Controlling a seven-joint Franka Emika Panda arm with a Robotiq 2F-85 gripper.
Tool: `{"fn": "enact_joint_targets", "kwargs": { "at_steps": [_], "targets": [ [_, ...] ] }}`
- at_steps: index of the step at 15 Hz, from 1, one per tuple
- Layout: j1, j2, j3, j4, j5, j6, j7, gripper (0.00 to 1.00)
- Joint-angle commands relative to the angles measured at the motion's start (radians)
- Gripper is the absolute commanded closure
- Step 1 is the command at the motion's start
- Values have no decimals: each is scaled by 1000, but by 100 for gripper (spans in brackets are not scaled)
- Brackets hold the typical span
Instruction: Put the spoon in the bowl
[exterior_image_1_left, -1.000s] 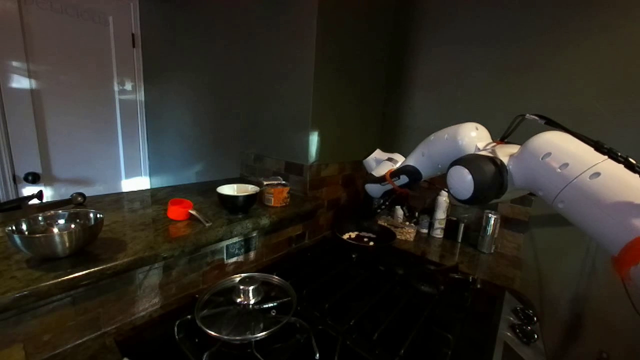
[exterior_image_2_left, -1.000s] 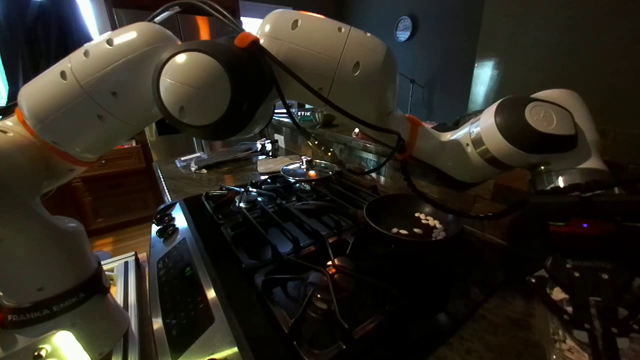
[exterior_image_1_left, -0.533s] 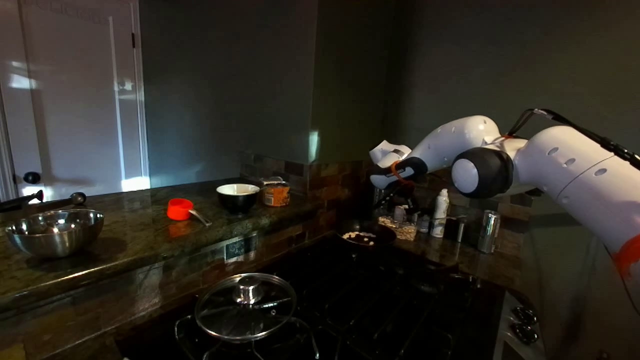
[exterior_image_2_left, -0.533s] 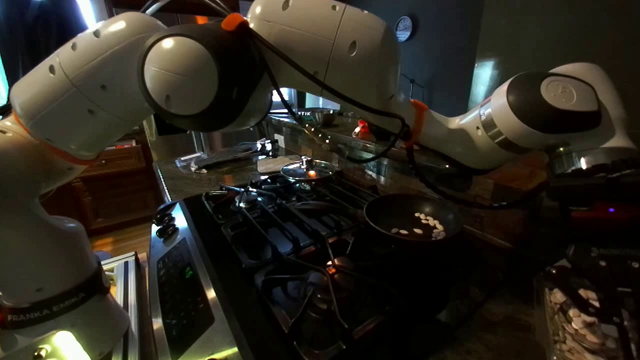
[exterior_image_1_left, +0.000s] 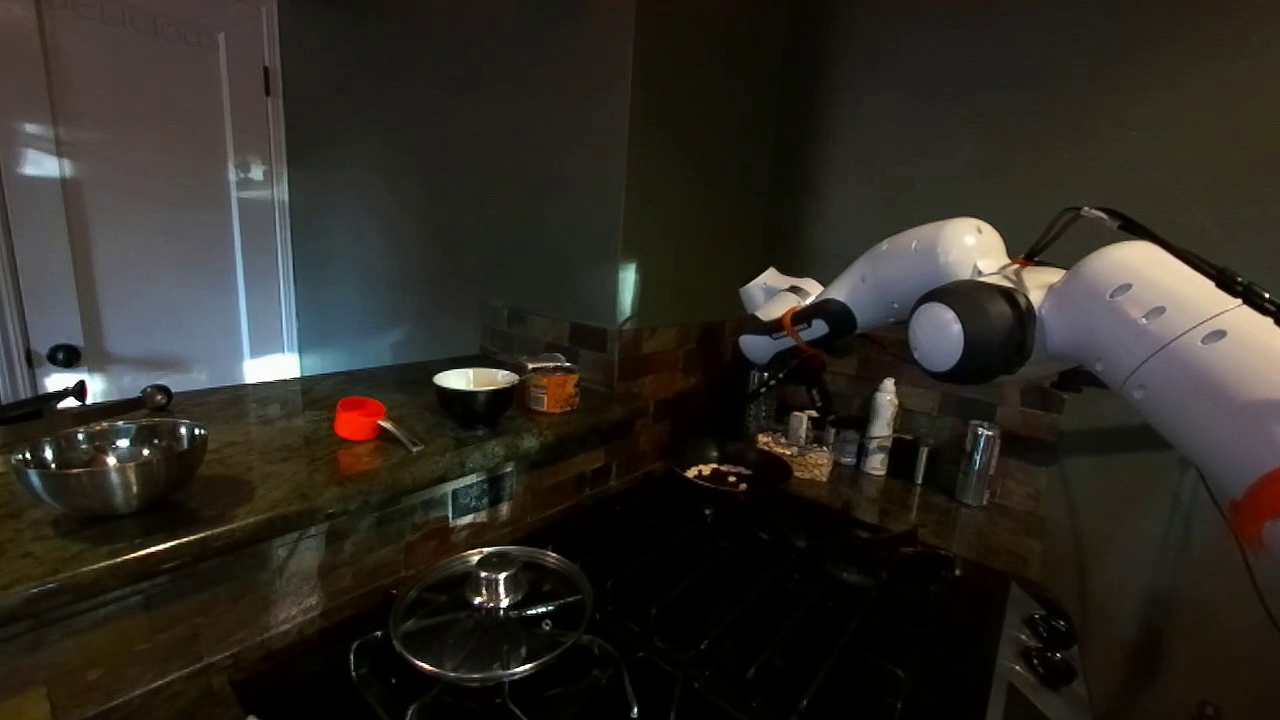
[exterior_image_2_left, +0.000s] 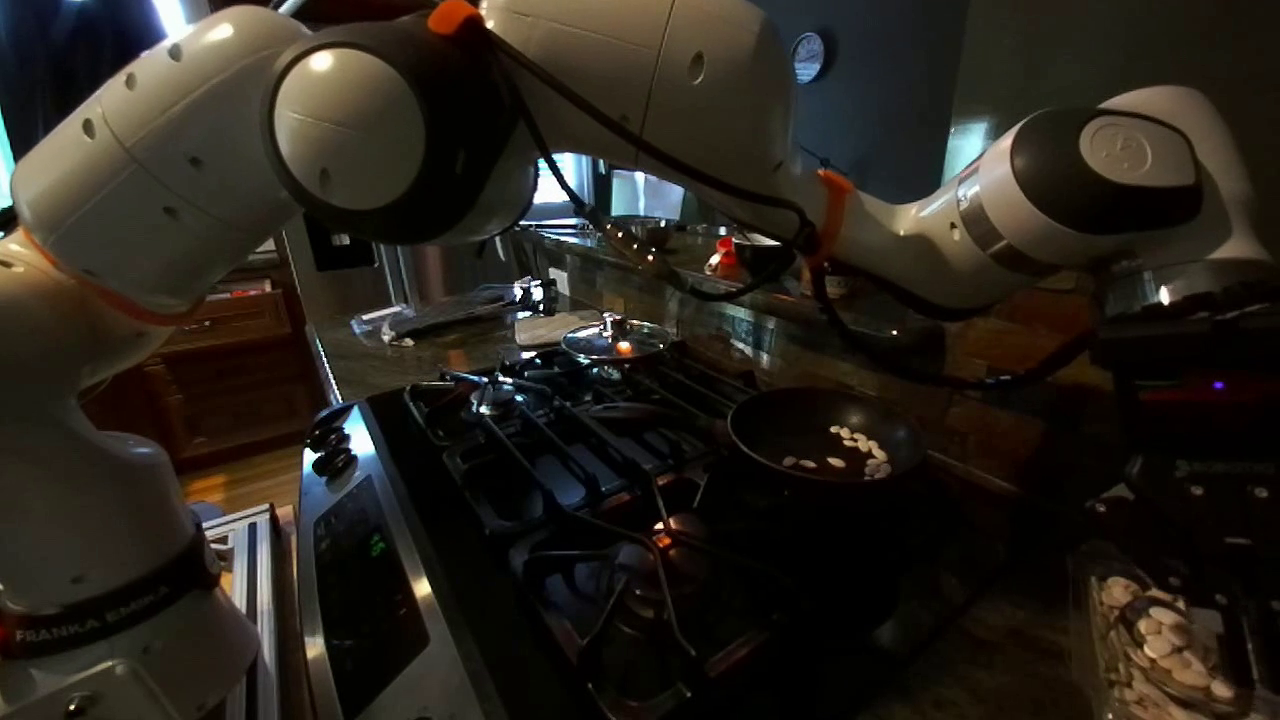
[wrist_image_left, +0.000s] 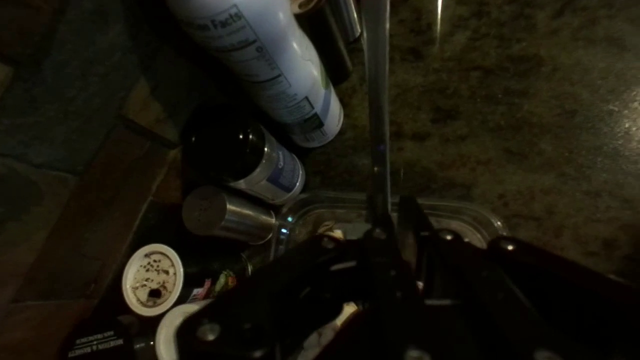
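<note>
The spoon's long metal handle (wrist_image_left: 378, 100) runs from the top of the wrist view down to my gripper (wrist_image_left: 390, 207). My fingers are close together around the handle. The spoon's scoop is hidden in the wrist view. In an exterior view a round scoop (exterior_image_2_left: 1168, 640) with pale seeds shows at the clear seed container (exterior_image_2_left: 1090, 640). My gripper is dark and just above this container. A black bowl (exterior_image_1_left: 474, 405) with a white inside stands upright on the raised ledge, far from my gripper. A steel bowl (exterior_image_1_left: 110, 470) stands further along the ledge.
A dark pan (exterior_image_2_left: 775, 430) with several pale seeds sits on the stove. A glass lid (exterior_image_1_left: 490, 620) lies on another burner. A white spray can (wrist_image_left: 280, 75) and several shakers stand beside the container. A red cup (exterior_image_1_left: 360, 418) and an orange jar (exterior_image_1_left: 553, 388) are on the ledge.
My arm and gripper have risen from the seed container and shifted slightly sideways. More of the container and the seeds shows in both exterior views. The bowls and the pan have not moved.
</note>
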Motion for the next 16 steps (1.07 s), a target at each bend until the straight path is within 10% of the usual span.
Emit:
{"fn": "enact_joint_targets", "kwargs": {
  "at_steps": [1,8,14,16],
  "targets": [
    [-40,-59,47,-100,65,45,-17,56],
    [-63,-247,110,-375,119,271,13,4],
    [-95,-418,187,-626,158,546,-13,0],
    [-18,-342,95,-507,185,495,-23,0]
  ]
}}
